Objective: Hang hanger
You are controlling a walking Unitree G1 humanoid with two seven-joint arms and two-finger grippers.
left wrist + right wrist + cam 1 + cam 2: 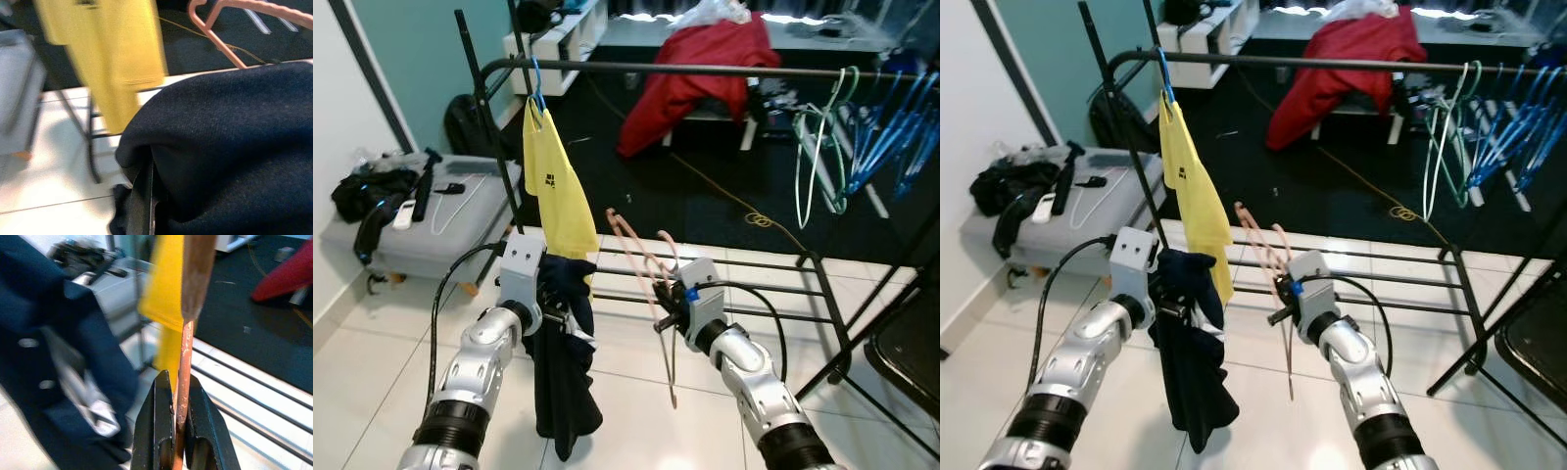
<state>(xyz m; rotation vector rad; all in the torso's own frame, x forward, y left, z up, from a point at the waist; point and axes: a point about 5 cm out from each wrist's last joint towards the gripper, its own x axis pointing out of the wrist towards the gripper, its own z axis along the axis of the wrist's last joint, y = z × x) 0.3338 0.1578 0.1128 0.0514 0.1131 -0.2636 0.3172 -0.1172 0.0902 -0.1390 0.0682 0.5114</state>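
Your right gripper: jaws pinching pink hanger, hook up, below rail, ready for lifting. Left gripper: jaws buried in navy garment, state unreadable; garment beside hanger for dressing.

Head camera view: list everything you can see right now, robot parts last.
Pink hanger: one, pink, clamped in right gripper.
Dark garment: one, navy, hanging from left gripper.
Yellow garment: one, on a blue hanger at the rail's left end.
Clothes rack: one, black, ahead.
Empty hangers: several, green and blue, rail's right end.
Red garment: one, beyond the rack.
Grey bench: one, left, black items on top.
Left gripper: shut on garment.
Right gripper: shut on hanger.
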